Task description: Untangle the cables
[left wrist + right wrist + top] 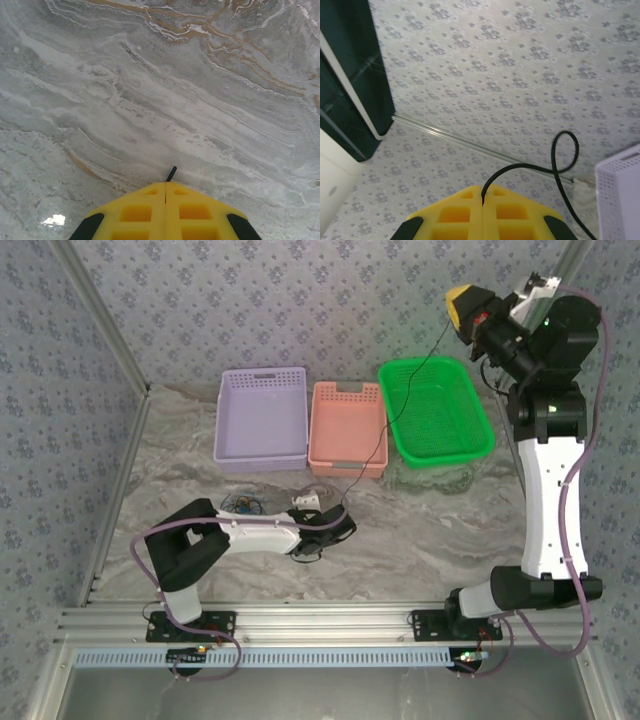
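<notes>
Partway, judging by the layout: right gripper (483, 189) is raised high, clamped on one black cable (520, 168) running down to the table (430, 530), closed left gripper (166, 184) pinches a black cable end, and a small bunch of cables (245, 505) beside it is not yet separated

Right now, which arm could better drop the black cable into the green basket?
Right, probably: the right gripper, shut on the black cable, hangs raised by the green basket; the left gripper sits low over the table.
</notes>
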`<action>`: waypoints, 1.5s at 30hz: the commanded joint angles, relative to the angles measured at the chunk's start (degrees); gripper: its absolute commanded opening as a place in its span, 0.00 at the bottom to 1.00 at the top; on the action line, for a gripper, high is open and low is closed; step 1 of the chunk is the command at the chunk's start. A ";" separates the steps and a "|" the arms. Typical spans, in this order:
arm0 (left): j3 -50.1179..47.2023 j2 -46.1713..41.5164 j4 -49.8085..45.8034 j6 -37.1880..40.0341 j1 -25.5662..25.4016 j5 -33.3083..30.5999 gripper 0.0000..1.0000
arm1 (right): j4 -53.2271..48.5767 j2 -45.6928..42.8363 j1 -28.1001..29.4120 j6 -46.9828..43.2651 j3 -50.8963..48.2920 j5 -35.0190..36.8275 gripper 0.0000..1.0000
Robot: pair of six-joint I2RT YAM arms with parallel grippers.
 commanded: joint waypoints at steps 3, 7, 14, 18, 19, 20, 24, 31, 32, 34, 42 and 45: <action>2.46 -2.19 7.21 3.13 -1.38 3.97 0.00 | 1.39 1.25 -0.27 0.27 2.28 -2.19 0.00; 13.00 -3.69 4.45 11.65 -1.34 5.93 0.00 | 2.46 2.93 -0.85 -3.25 0.13 -2.95 0.00; 39.16 6.46 -2.26 21.27 1.70 14.39 0.00 | 4.80 9.22 -5.03 -10.97 2.90 -1.38 0.00; 53.85 16.88 -3.74 22.73 5.26 20.65 0.00 | 4.88 15.71 -7.04 -13.92 7.63 -0.97 0.00; 58.46 19.80 -3.95 22.73 6.22 22.25 0.00 | 4.87 17.43 -7.51 -14.72 8.49 -0.77 0.00; 62.69 22.94 -4.44 22.91 6.88 23.32 0.00 | 4.75 19.15 -7.99 -15.56 9.75 -0.60 0.00; 79.37 35.16 -7.05 23.75 8.92 25.64 0.00 | 5.00 25.41 -9.53 -17.45 12.23 -0.77 0.00; 108.55 57.20 -7.66 21.49 12.18 29.70 0.00 | 6.50 35.55 -9.77 -20.21 13.44 -1.97 0.00; 108.45 58.33 -5.96 20.51 12.67 30.25 0.00 | 6.68 36.67 -9.68 -20.56 13.43 -2.27 0.00; 108.39 59.85 -3.30 19.30 13.23 31.77 0.00 | 5.80 38.85 -9.38 -21.70 13.29 -2.02 0.00; 108.31 58.37 -4.26 20.81 12.48 34.93 0.39 | -2.35 46.19 -8.71 -26.98 15.86 0.28 0.23; 108.31 55.65 -5.76 22.03 11.72 34.00 0.47 | -6.96 46.01 -8.06 -30.11 16.85 2.39 0.41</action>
